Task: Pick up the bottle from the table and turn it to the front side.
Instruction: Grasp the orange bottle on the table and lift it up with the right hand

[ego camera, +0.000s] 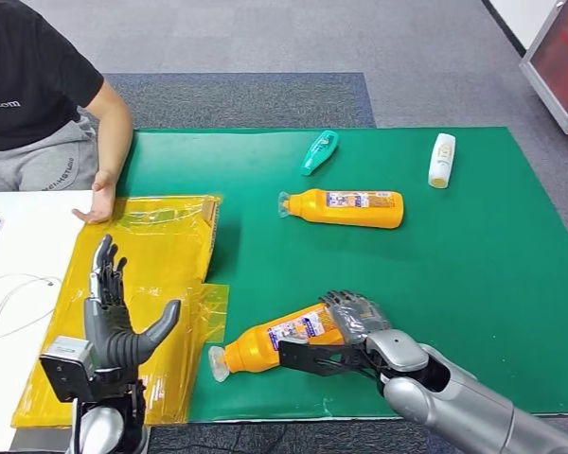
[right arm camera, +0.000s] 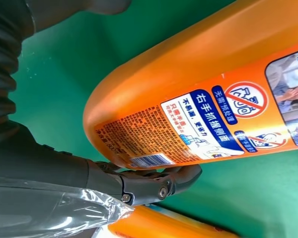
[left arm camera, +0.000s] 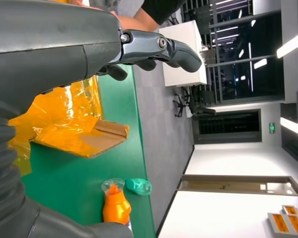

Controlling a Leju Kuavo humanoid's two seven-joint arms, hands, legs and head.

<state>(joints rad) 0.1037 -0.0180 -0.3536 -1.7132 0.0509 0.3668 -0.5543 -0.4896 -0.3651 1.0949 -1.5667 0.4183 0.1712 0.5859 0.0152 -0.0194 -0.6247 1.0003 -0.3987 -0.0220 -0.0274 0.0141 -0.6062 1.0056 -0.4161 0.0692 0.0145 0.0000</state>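
Note:
An orange bottle (ego camera: 277, 340) lies on its side near the front edge of the green mat (ego camera: 481, 284), clear cap pointing left. My right hand (ego camera: 352, 317) grips its base end, fingers over the top. In the right wrist view a finger is by the edge of the orange bottle (right arm camera: 200, 89), whose printed label and barcode face the camera. My left hand (ego camera: 114, 312) is raised over the yellow bag (ego camera: 167, 255), fingers spread and holding nothing; the left wrist view shows its fingers (left arm camera: 155, 47) apart.
A second orange bottle (ego camera: 346, 208), a teal bottle (ego camera: 320, 151) and a white bottle (ego camera: 442, 159) lie farther back on the mat. A person sits at the far left with a hand (ego camera: 98, 200) on the yellow bag. A white tabletop (ego camera: 24, 246) lies left.

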